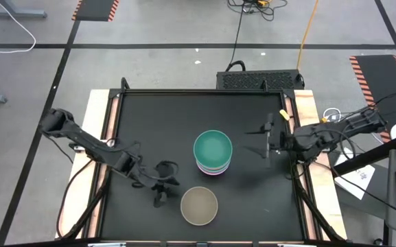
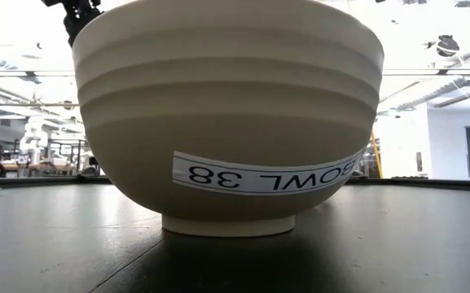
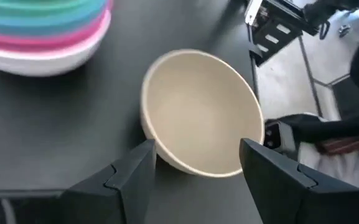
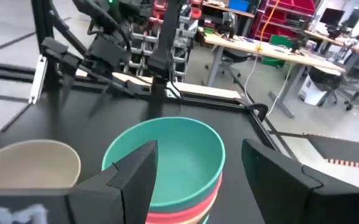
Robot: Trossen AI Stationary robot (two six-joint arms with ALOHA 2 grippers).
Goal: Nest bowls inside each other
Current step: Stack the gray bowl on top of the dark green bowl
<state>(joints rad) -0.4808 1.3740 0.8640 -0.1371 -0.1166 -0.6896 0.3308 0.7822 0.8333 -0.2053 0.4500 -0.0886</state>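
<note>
A stack of nested bowls, teal on top over light blue, pink and white ones, stands mid-table on its base. A lone beige bowl stands upright near the front edge, filling the low view. My left gripper hovers open just left of that bowl, its fingers either side of the near rim in the left wrist view without touching. My right gripper hangs open to the right of the stack, above the table, facing the teal bowl.
The black table top has bare room at the left and far side. A raised rim with wooden side boards frames it. The other arm and its mount stand beyond the stack in the right wrist view.
</note>
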